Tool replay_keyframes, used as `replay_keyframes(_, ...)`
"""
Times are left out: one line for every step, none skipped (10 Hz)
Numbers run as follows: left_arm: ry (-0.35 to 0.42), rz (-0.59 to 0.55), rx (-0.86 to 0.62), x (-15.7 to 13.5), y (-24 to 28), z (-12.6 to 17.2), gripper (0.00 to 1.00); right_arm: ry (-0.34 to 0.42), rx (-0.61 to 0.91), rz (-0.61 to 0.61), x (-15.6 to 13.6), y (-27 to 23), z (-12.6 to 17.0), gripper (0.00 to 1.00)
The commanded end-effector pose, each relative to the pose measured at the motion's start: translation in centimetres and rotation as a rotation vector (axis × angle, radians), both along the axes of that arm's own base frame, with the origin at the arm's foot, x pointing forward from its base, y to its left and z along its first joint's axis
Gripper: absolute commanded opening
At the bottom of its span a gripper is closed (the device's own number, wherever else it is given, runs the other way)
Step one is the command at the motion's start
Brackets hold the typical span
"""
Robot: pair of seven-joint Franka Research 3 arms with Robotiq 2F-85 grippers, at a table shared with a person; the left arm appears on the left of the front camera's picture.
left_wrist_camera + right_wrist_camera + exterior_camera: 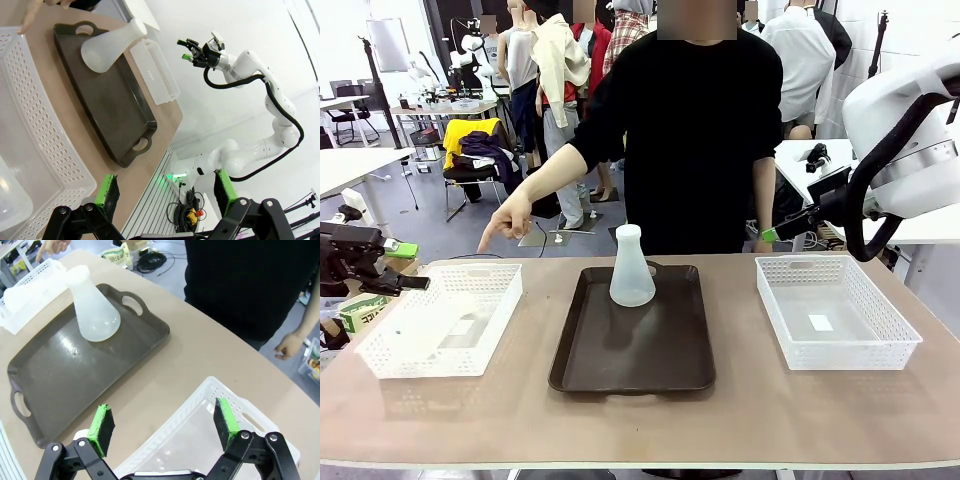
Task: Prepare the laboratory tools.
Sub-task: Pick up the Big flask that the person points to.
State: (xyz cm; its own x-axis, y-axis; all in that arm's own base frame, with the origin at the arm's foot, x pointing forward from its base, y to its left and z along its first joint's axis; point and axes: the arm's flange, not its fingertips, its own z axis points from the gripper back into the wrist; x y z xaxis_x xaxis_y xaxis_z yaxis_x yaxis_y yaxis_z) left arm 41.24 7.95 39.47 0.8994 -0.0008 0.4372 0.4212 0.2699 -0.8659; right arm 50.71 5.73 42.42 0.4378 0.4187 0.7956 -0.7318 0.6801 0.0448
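A cloudy white flask point(632, 266) stands up straight on the top part of the brown tray point(630, 350), in the middle of the picture. The left basket point(420, 362) is beside the tray and has a cloudy thing point(11, 197) lying in it. It may be another flask. A person's hand point(510, 220) points a finger down at this basket's top edge. The right basket point(850, 357) has a small white patch point(820, 322) on its floor, with no words I can read. A box point(360, 312) at the left edge has green print, too small to read. The left gripper point(167, 195) has its fingers wide apart, holding nothing. The right gripper point(164, 427) is wide apart too, over the right basket.
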Motion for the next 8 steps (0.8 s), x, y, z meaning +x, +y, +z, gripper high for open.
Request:
replay_keyframes(0.0,0.0,0.0,0.0,0.0,0.0,1.0,0.016,-0.005,-0.004,-0.2,0.0,0.3,1.0)
replay_keyframes(-0.088,0.028,0.133,-0.1,-0.5,1.1,1.0,0.016,-0.005,-0.004,-0.2,0.0,0.3,1.0)
replay_keyframes(-0.186,0.085,0.298,0.4,-0.8,2.2,1.0,0.016,-0.005,-0.004,-0.2,0.0,0.3,1.0)
replay_keyframes(-0.266,0.077,0.447,1.2,-1.3,3.1,1.0,0.016,-0.005,-0.004,-0.2,0.0,0.3,1.0)
replay_keyframes(-0.307,0.042,0.613,2.2,-1.9,3.6,1.0,0.016,-0.005,-0.004,-0.2,0.0,0.3,1.0)
replay_keyframes(-0.416,0.046,0.764,3.6,-2.8,4.0,1.0,0.016,-0.005,-0.004,-0.2,0.0,0.3,1.0)
replay_keyframes(-0.385,-0.024,0.872,5.0,-3.7,3.7,1.0,0.016,-0.005,-0.004,-0.2,0.0,0.3,1.0)
replay_keyframes(-0.333,-0.01,1.024,6.7,-4.2,3.3,1.0,0.016,-0.005,-0.004,-0.2,0.0,0.3,1.0)
